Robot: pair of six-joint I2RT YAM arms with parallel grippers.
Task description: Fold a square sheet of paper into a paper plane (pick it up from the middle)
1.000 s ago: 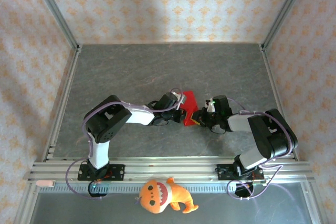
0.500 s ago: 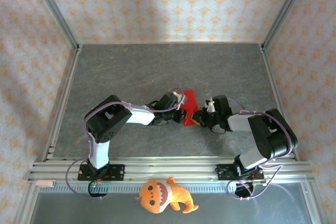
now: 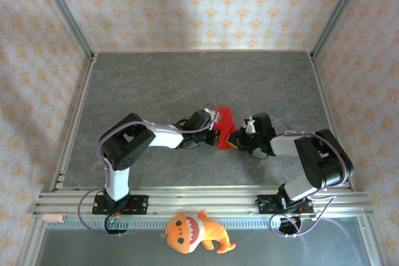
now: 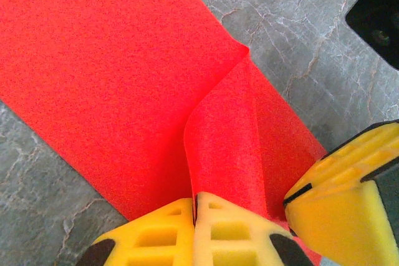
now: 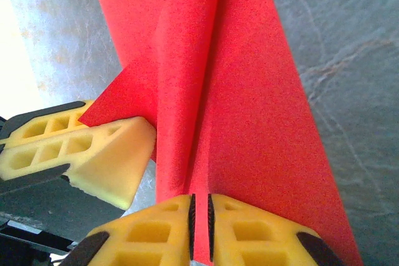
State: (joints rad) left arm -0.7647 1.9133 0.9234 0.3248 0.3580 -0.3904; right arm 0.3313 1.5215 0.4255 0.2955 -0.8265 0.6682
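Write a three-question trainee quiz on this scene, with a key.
1. True or false: the left gripper is shut on the paper.
2. Where does the toy lie? A) on the paper B) at the near edge, between the arm bases C) in a far corner
3. What does the right gripper pinch?
Key: 1 true; 2 B; 3 the paper.

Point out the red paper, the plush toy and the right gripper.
red paper (image 3: 225, 118), top view, flat far part.
plush toy (image 3: 182, 232), top view, its face.
right gripper (image 5: 201, 207), right wrist view, between fingertips.
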